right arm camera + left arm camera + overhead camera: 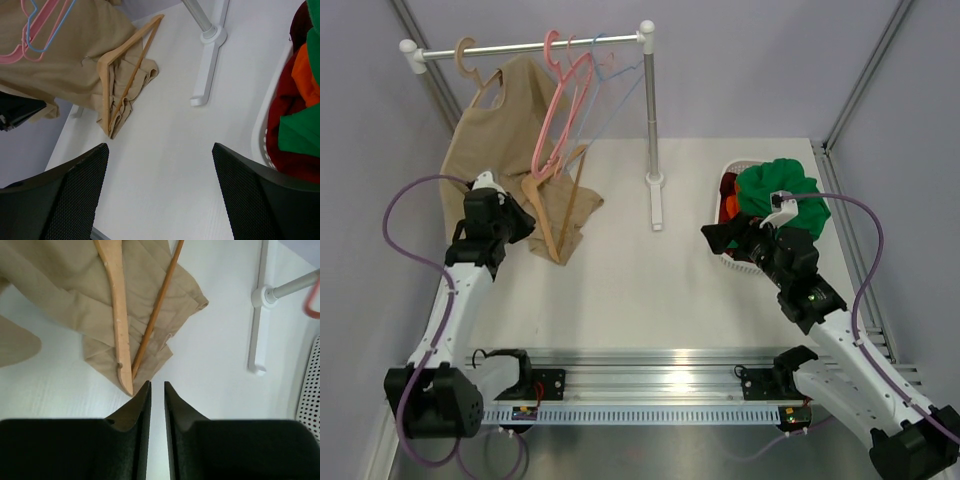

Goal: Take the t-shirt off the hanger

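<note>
Green t-shirt (775, 183) in white basket (729, 172): near side hidden behind right arm (790, 262); right wrist view cuts it off at right edge. Red garment (285, 125) and orange garment (306, 75) mostly buried, type unclear. Wooden hanger (118, 315): upper part cut by left wrist view's top edge; hook too small to make out overhead. Overhead, left gripper (154, 385) jaws dark, can't separate them. Beige top (500, 125) cropped in both wrist views.

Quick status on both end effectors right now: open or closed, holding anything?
Left end effector: closed, holding nothing.
Right end effector: open, holding nothing.
</note>
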